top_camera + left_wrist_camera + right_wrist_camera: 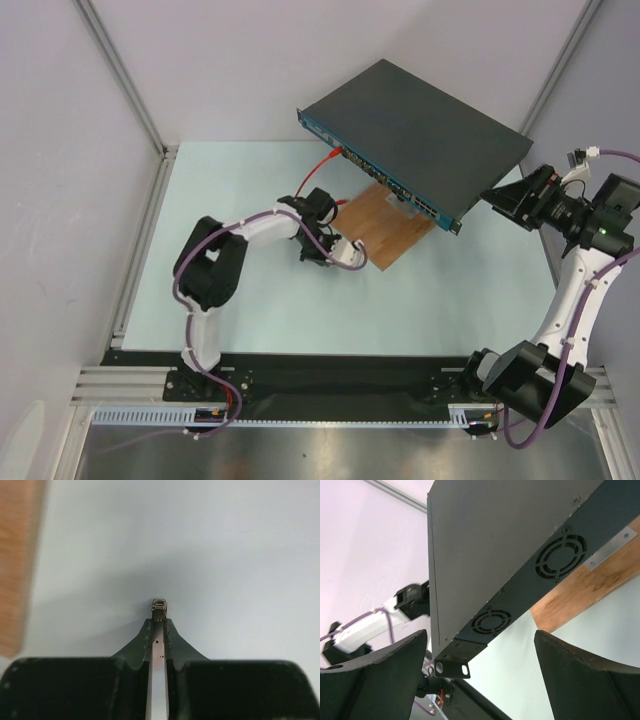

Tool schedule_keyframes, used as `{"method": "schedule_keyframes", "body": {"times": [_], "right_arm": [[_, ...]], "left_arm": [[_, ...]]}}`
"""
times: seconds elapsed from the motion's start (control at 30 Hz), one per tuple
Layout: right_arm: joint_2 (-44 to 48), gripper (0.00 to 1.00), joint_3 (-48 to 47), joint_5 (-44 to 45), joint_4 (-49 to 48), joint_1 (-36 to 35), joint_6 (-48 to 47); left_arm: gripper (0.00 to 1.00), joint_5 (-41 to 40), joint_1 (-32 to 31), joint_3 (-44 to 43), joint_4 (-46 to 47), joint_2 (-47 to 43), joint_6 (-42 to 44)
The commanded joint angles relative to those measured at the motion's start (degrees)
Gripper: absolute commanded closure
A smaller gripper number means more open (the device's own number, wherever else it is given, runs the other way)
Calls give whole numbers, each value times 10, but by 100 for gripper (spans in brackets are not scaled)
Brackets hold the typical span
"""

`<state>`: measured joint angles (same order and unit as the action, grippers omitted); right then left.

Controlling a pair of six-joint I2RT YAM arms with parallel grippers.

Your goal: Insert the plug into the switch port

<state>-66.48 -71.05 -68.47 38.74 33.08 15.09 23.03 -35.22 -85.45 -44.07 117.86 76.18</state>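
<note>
Clear plastic plug point(159, 606), clenched at your left end effector's point(159, 624) very tips (right end effector point(480, 635) released), could twist and miss the flat dark-grey metal switch's point(420, 125) port.

I am pinching a small clear plug point(159, 606) at the very tips of my left claw point(159, 621), and it is sticking out forward. The switch point(420, 125), a flat dark-grey box with a blue, socket-lined front, is lying askew beyond that claw. Its vented side is facing my wide-spread right claw point(480, 645).
</note>
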Motion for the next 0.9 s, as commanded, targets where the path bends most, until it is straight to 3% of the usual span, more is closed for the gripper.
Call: {"method": "schedule_keyframes", "body": {"times": [0.0, 0.17, 0.3, 0.37, 0.4, 0.43, 0.5, 0.53, 0.63, 0.77, 0.87], "right_arm": [[22, 6, -43, -20, 20, 12, -23], [34, 5, -76, -19, 51, 27, -56], [45, 4, -100, -16, 49, 26, -60], [56, 5, -100, -20, 34, 23, -49], [61, 6, -99, -25, 15, 22, -44], [64, 7, -97, -24, 6, 16, -32], [82, 9, -96, -14, -25, -13, -24], [87, 10, -94, -5, -37, -26, -17], [101, 13, -89, 41, -70, -110, -2], [108, 19, -89, 92, -105, -229, 5], [109, 27, -80, 129, -166, -329, 62]], "left_arm": [[100, 30, -17, 62, -4, -103, -20], [100, 82, -21, 111, -30, -218, -89], [100, 201, -21, 119, -36, -330, -178], [100, 238, -21, 119, -1, -376, -294], [100, 253, -21, 121, 65, -419, -346], [100, 264, -21, 126, 107, -444, -460], [100, 253, -21, 146, 249, -509, -571], [100, 224, -21, 154, 294, -526, -672], [100, 169, -21, 170, 424, -571, -837], [100, 85, -21, 170, 501, -599, -952], [100, 57, -12, 186, 568, -614, -1041]]}}
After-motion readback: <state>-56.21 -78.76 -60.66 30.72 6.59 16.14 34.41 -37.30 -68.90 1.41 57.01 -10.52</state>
